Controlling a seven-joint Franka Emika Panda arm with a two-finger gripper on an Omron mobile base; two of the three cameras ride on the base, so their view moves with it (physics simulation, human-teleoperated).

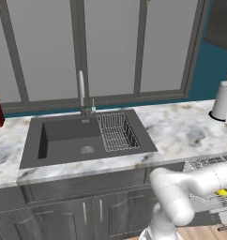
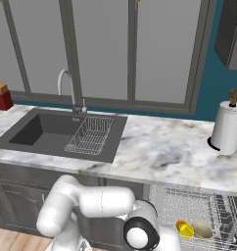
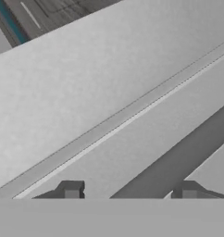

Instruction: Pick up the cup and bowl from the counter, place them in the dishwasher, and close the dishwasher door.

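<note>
The dishwasher's wire rack [image 2: 189, 206] sits pulled out under the counter [image 2: 159, 147], at the lower right. In it lie a yellow cup [image 2: 185, 229] and, right beside it, a tan bowl [image 2: 202, 230]. From the left base view the rack [image 1: 204, 165] and the cup [image 1: 222, 192] peek out behind my white forearm, which reaches down and to the right. In the hand view my gripper [image 3: 129, 190] is open, its tips apart, very close to the flat grey dishwasher door [image 3: 86, 92]. A dark band runs across the panel between the tips. I see nothing held.
A dark sink [image 1: 68, 140] with a small wire basket [image 1: 116, 132] and a faucet [image 1: 81, 91] is set in the counter on the left. A paper-towel roll [image 2: 227, 128] stands at the right, a red block [image 2: 0, 95] at the far left. Dark grey cabinet doors [image 1: 64, 215] lie below.
</note>
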